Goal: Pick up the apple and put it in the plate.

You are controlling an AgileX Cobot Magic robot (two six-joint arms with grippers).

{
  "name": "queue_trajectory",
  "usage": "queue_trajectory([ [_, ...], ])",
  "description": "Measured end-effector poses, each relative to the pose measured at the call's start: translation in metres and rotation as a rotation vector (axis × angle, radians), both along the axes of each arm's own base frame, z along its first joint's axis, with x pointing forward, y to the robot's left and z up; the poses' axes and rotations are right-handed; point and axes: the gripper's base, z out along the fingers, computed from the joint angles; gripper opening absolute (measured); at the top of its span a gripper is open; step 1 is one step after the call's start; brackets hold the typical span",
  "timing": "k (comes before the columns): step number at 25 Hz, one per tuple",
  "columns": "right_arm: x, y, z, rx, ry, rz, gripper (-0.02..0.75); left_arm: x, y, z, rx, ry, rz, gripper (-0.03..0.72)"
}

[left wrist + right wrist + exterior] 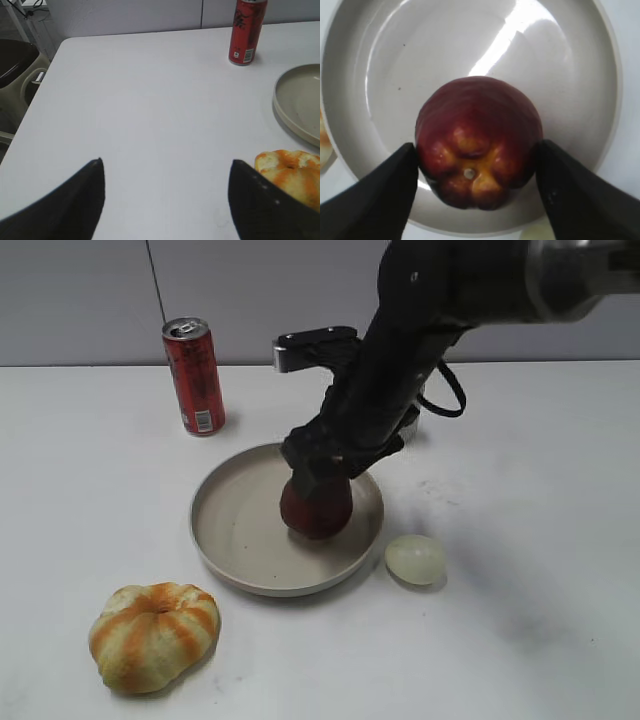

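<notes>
My right gripper [475, 175] is open at the apple [479, 140], which rests on the plate [380, 75], right of its centre

The plate [215, 530] fills the table's middle with the right arm [400, 370] over it, hemmed by a can [194, 376] behind-left, a bun [154, 634] toward the front-left corner and an egg [415, 559] beside its right rim; the right side lies open.

Lab: bare white table [520, 540], grey wall [80, 300].
</notes>
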Motion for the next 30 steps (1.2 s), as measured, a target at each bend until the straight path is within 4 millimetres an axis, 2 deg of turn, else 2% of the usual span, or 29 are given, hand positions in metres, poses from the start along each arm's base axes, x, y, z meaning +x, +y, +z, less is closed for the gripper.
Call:
queue_trajectory([
  [3,0.0,0.001,-0.004,0.002,0.012,-0.005,0.664,0.0,0.0,0.0,0.0,0.0,0.0,0.585],
  [7,0.001,0.002,0.003,-0.001,0.015,0.007,0.68,0.0,0.0,0.0,0.0,0.0,0.0,0.585],
  [9,0.003,0.002,0.022,-0.012,0.008,0.034,0.68,0.0,0.0,0.0,0.0,0.0,0.0,0.585],
  [13,0.0,-0.004,0.079,-0.043,-0.058,0.083,0.68,0.0,0.0,0.0,0.0,0.0,0.0,0.585],
  [15,-0.005,-0.017,0.101,-0.067,-0.053,0.055,0.68,0.0,0.0,0.0,0.0,0.0,0.0,0.585],
  [18,-0.007,-0.045,0.118,-0.11,-0.018,-0.058,0.678,0.0,0.0,0.0,0.0,0.0,0.0,0.585],
  [21,-0.009,-0.082,0.128,-0.141,-0.026,-0.166,0.673,0.0,0.0,0.0,0.0,0.0,0.0,0.585],
  [23,-0.019,-0.11,0.13,-0.155,-0.004,-0.236,0.666,0.0,0.0,0.0,0.0,0.0,0.0,0.585],
  [26,-0.044,-0.148,0.132,-0.171,0.013,-0.319,0.656,0.0,0.0,0.0,0.0,0.0,0.0,0.585],
  [30,-0.099,-0.177,0.133,-0.159,-0.023,-0.375,0.641,0.0,0.0,0.0,0.0,0.0,0.0,0.585],
])
